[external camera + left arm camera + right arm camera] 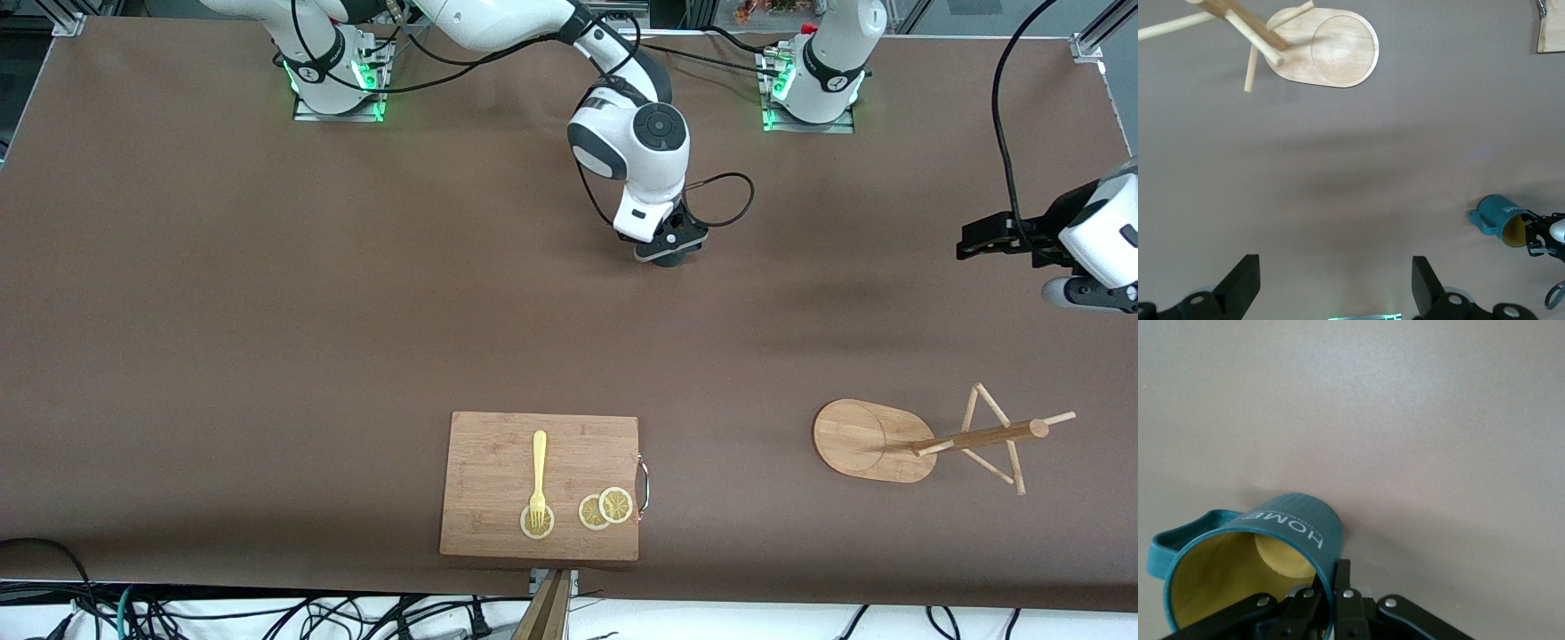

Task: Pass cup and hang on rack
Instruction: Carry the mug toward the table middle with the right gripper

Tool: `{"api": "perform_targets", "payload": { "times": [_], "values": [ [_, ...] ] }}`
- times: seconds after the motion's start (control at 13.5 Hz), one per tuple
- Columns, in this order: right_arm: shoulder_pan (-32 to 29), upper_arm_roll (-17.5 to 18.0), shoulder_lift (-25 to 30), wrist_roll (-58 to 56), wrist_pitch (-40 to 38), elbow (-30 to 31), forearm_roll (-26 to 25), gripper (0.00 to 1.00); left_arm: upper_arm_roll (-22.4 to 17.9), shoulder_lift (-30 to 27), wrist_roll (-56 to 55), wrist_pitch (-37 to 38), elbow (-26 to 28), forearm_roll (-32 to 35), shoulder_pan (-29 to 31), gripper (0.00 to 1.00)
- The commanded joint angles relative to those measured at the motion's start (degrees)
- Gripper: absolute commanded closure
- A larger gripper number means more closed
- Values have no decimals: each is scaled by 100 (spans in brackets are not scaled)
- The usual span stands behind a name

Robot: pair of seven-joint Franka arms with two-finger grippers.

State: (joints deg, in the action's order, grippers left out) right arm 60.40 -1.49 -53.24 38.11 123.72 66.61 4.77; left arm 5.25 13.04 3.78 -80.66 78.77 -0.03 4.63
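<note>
The dark teal cup with its yellow inside lies tilted on its side, low at the table's middle. My right gripper is shut on the cup's rim, one finger inside and one outside. In the front view the right gripper hides the cup. The left wrist view shows the cup with the right gripper at its mouth. My left gripper is open and empty, up in the air at the left arm's end of the table. The wooden rack stands nearer the front camera; it also shows in the left wrist view.
A rectangular wooden cutting board lies near the table's front edge, with a yellow fork and lemon slices on it. A corner of the board shows in the left wrist view. Black cables hang by both arms.
</note>
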Motion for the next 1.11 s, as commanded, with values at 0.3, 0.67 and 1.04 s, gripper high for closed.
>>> {"api": "perform_targets", "payload": {
  "times": [0.3, 0.67, 1.04],
  "values": [
    [60, -123, 146, 276, -67, -201, -47, 40, -6, -82, 235, 393, 155, -287, -409, 0],
    [-186, -167, 1033, 381, -787, -175, 102, 0, -15, -126, 2333, 149, 876, -1155, -402, 0],
    [-713, -1106, 1956, 479, -2166, -104, 120, 0, -15, -109, 4890, -651, 1702, -1895, -410, 0]
  ]
}}
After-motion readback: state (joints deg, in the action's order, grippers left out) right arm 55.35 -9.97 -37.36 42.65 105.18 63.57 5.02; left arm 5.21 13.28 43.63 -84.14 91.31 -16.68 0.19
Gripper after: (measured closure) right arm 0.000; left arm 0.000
